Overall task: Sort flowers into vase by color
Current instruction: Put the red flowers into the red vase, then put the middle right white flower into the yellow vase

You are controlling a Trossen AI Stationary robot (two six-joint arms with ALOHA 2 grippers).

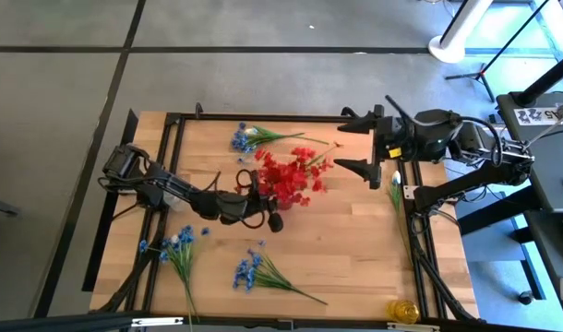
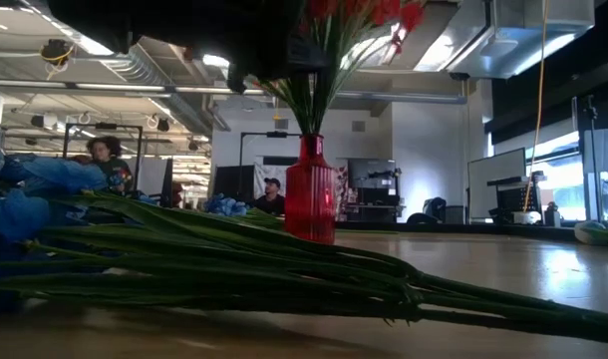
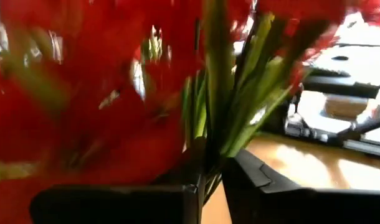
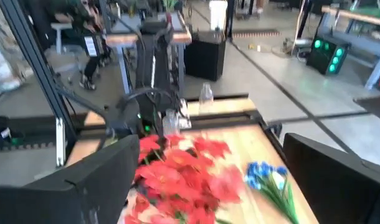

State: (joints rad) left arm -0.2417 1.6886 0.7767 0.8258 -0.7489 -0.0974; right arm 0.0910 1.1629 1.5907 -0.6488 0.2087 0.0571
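Here, three blue sprigs (image 1: 249,138) lie around one red vase (image 2: 310,202).

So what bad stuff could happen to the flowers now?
The left tool grips green stems of the red artificial flowers standing in the ribbed red glass vase. Pulling sideways might tip that narrow vase. The open right tool hovers close and could brush the blooms. Loose blue flower sprigs could get swept along the wooden table.

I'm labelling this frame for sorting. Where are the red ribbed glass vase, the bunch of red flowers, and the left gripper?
Red ribbed glass vase (image 2: 310,204): low view, its body.
Bunch of red flowers (image 1: 291,175): high view, the blooms.
Left gripper (image 3: 212,180): left wrist view, between fingertips.
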